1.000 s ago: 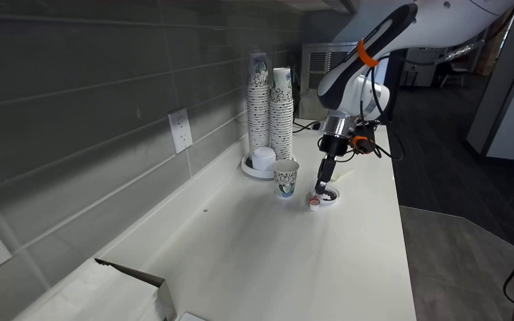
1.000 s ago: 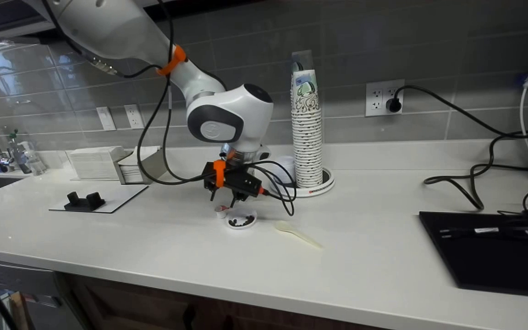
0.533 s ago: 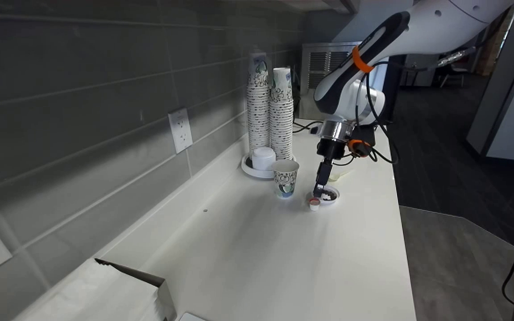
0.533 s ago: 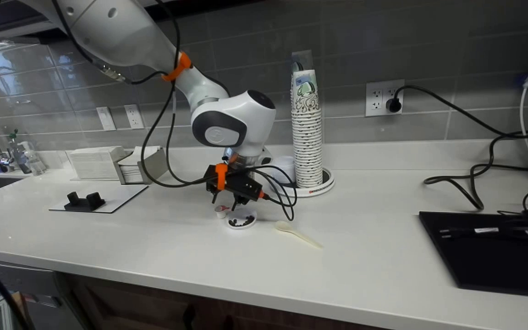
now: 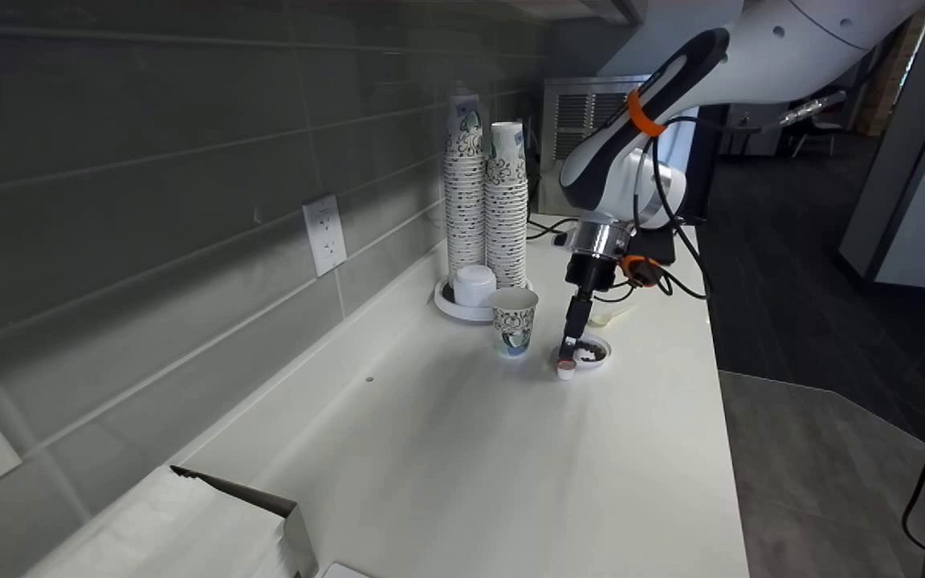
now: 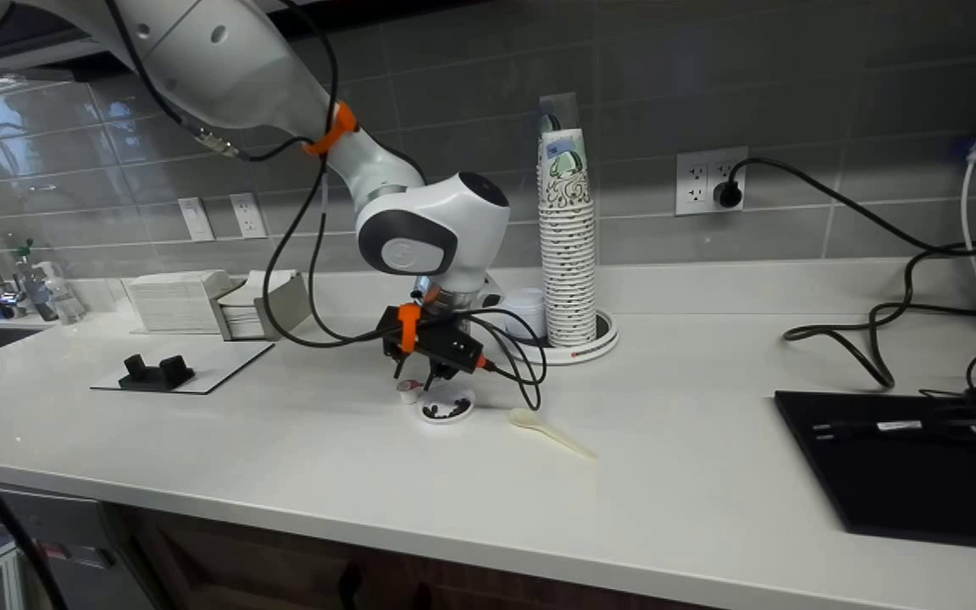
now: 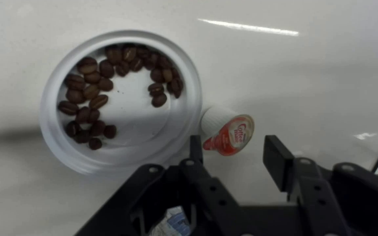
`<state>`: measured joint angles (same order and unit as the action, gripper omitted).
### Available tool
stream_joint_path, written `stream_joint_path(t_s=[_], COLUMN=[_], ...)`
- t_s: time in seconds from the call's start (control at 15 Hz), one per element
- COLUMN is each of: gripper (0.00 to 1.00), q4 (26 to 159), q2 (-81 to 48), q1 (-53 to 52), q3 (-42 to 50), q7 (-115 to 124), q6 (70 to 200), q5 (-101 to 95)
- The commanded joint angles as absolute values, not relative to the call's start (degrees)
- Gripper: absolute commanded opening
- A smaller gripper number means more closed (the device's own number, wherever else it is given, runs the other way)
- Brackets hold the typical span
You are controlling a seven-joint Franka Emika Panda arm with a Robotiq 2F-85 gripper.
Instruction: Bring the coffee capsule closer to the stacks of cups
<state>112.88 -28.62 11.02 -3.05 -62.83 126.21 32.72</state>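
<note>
The coffee capsule is a tiny white cup with a red and white lid, upright on the counter [image 5: 565, 372] [image 6: 408, 395]. In the wrist view the capsule [image 7: 241, 131] lies just ahead of and between the fingertips, nearer the left finger, beside the dish of beans. My gripper [image 7: 233, 149] is open and empty. In both exterior views the gripper [image 5: 568, 350] [image 6: 413, 378] is just above the capsule, pointing down. The stacks of cups [image 5: 506, 217] [image 6: 568, 254] stand on a round white tray against the wall; an exterior view shows two patterned columns.
A white dish [image 7: 52, 131] of coffee beans touches or nearly touches the capsule. A single patterned paper cup [image 5: 514, 323] stands between the capsule and the tray [image 5: 462, 313]. A white rounded container [image 5: 474, 286] sits on the tray. A pale spoon [image 6: 551, 432] lies beyond the dish.
My gripper has moved down and slightly towards the capsule, now just over it. The capsule, dish and cups have not moved. The gripper is still open but closing.
</note>
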Motion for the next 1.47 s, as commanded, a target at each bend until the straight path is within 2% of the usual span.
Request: stream_joint_path(t_s=[0.0,0.07,0.13,0.27,0.33,0.47,0.53,0.6,0.67,0.73,1.4], gripper=[0.43,0.33,0.34,0.26,0.27,0.19,0.08,0.03,0.04,0.0,0.0], q4=[111.72,111.78,111.84,112.03,112.09,112.21,112.29,112.35,112.3,112.31,114.4], q2=[-28.82,-28.76,-28.72,-28.68,-28.67,-28.59,-28.52,-28.45,-28.45,-28.43,-24.29], q1=[10.86,10.85,10.8,10.72,10.75,10.83,10.92,10.93,11.11,11.08,10.4], q3=[-3.52,-3.56,-3.52,-3.33,-3.29,-3.31,-3.39,-3.42,-3.59,-3.6,-3.74], q7=[-60.72,-60.53,-60.27,-59.67,-59.37,-58.6,-58.34,-57.95,-58.01,-57.85,-54.3], q6=[125.5,125.42,125.41,125.29,125.25,125.25,125.26,125.33,125.14,125.17,123.93], q5=[30.9,30.81,30.65,30.21,30.03,29.36,29.01,28.68,28.65,28.44,26.11])
